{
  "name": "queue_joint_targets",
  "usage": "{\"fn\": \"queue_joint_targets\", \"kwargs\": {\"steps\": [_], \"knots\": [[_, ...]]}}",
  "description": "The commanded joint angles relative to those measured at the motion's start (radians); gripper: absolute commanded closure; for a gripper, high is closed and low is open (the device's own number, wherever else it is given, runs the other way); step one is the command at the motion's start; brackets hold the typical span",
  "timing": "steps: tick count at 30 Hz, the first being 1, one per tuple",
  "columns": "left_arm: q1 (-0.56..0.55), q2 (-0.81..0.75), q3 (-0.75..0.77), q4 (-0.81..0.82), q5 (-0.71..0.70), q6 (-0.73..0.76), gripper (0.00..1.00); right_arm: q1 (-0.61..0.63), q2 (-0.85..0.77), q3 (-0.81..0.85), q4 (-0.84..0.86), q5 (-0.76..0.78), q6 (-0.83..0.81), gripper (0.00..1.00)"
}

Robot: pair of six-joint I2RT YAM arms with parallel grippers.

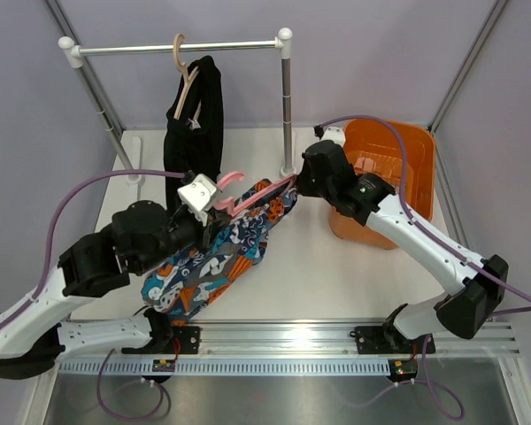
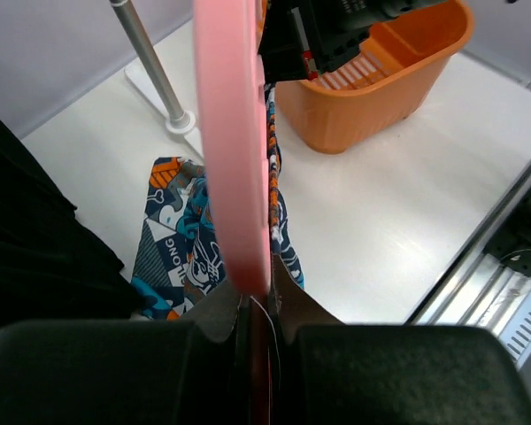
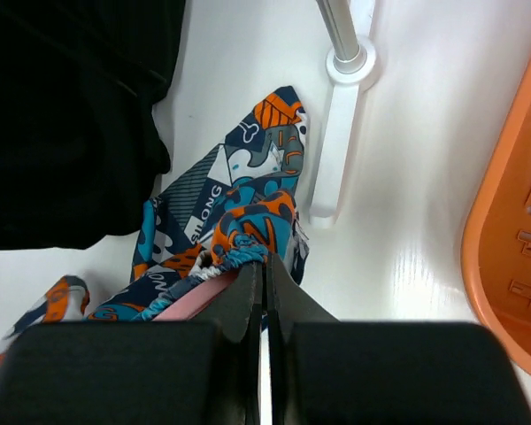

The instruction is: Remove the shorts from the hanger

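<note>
The patterned shorts point(image 1: 219, 257) hang from a pink hanger point(image 1: 234, 197) held well above the table. My left gripper point(image 1: 212, 211) is shut on the hanger's near part; in the left wrist view the pink hanger point(image 2: 234, 150) runs out from between the fingers of my left gripper point(image 2: 258, 305), with the patterned shorts point(image 2: 181, 243) below. My right gripper point(image 1: 294, 183) is shut on the shorts' waistband point(image 3: 248, 252) at the hanger's far tip; its tips point(image 3: 265, 266) pinch the gathered elastic. The black shorts point(image 1: 195, 124) hang on a beige hanger point(image 1: 184, 71) on the rail.
An orange basket point(image 1: 385, 173) stands at the right, behind my right arm. The clothes rack's rail point(image 1: 177, 46) crosses the back; its right post point(image 1: 287, 106) and white foot point(image 3: 341, 133) stand close to my right gripper. The metal front rail point(image 1: 283, 341) borders the table.
</note>
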Motion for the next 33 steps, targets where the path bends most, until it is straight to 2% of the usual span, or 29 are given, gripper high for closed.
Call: {"fn": "queue_joint_targets", "kwargs": {"steps": [1, 4, 7, 12, 13, 16, 21, 25, 27, 28, 30, 33], "knots": [[-0.01, -0.063, 0.054, 0.015, 0.082, -0.003, 1.0, -0.069, 0.021, 0.023, -0.03, 0.088, -0.04, 1.0], [-0.01, -0.089, 0.034, 0.035, 0.05, 0.005, 1.0, -0.078, 0.012, 0.011, 0.0, 0.031, -0.04, 1.0], [-0.01, -0.105, -0.011, 0.122, 0.002, -0.009, 1.0, -0.06, -0.003, -0.006, 0.026, -0.029, -0.034, 1.0], [-0.012, -0.062, -0.072, 0.409, -0.169, 0.023, 1.0, 0.049, -0.04, 0.069, -0.043, 0.005, -0.061, 1.0], [-0.012, -0.033, -0.087, 0.525, -0.235, 0.034, 1.0, 0.063, -0.058, 0.083, -0.053, -0.006, -0.064, 1.0], [-0.01, 0.072, -0.071, 0.733, -0.321, 0.118, 1.0, 0.131, -0.077, 0.151, -0.11, -0.008, -0.078, 1.0], [0.002, 0.271, 0.05, 0.933, -0.403, 0.206, 1.0, 0.231, -0.116, 0.209, -0.164, 0.02, -0.083, 1.0], [0.042, 0.39, 0.221, 0.913, -0.456, 0.224, 1.0, 0.238, -0.135, 0.289, -0.243, 0.13, -0.115, 1.0], [0.065, 0.415, 0.314, 0.877, -0.475, 0.22, 1.0, 0.233, -0.117, 0.423, -0.29, 0.242, -0.161, 1.0], [0.079, 0.417, 0.337, 0.828, -0.484, 0.215, 1.0, 0.228, -0.089, 0.521, -0.306, 0.265, -0.187, 1.0], [0.091, 0.406, 0.386, 0.738, -0.493, 0.18, 1.0, 0.192, -0.061, 0.615, -0.308, 0.316, -0.254, 1.0], [0.097, 0.363, 0.356, 0.702, -0.495, 0.146, 1.0, 0.085, 0.001, 0.796, -0.284, 0.379, -0.342, 1.0]]}}
